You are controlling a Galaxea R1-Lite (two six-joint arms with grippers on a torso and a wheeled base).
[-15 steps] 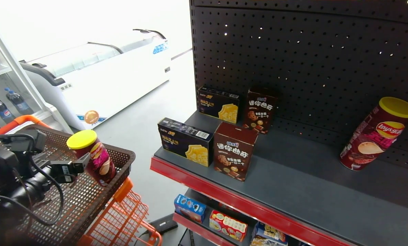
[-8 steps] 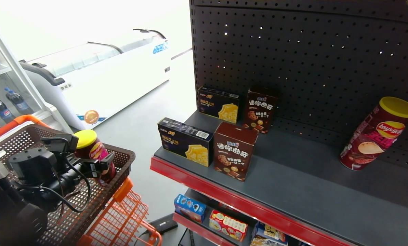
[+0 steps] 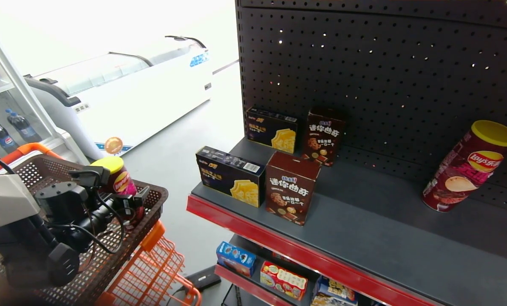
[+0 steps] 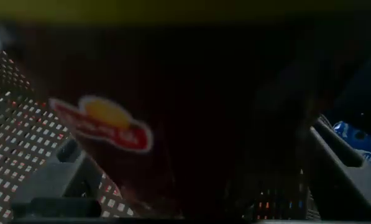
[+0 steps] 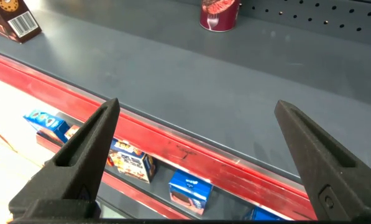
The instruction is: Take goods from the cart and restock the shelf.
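Legend. The left gripper (image 3: 118, 187) is inside the brown perforated plastic basket (image 3: 155, 193) carried on the orange wire cart (image 3: 160, 267), at the basket corner nearest the shelf. A maroon cylindrical chip can with a yellow lid (image 3: 120, 180) stands slightly tilted in that corner, between the gripper's fingers (image 4: 54, 183). In the left wrist view, basket mesh shows between one finger and the can's wall, so the fingers are spread on either side of the can and are not clamped on it. The right gripper (image 5: 197, 109) hovers over the red front edge of the dark grey metal shelf board (image 3: 363, 229), fingers wide apart and holding nothing. A second maroon chip can with a yellow lid (image 3: 470, 168) is at the shelf's back edge, towards the right end, standing upright in front of the black perforated back panel (image 3: 385, 76). Four boxes occupy the shelf's left end. A dark navy cardboard box (image 3: 230, 175) and a brown cardboard cookie box (image 3: 291, 187) stand side by side at the front left corner. Another navy box (image 3: 272, 129) and another brown cookie box (image 3: 324, 134) stand side by side at the back edge. Small coloured snack packs (image 3: 283, 280) lie on the lower shelf beneath. A white chest freezer with a curved glass lid (image 3: 143, 89) stands on the floor beyond the cart.
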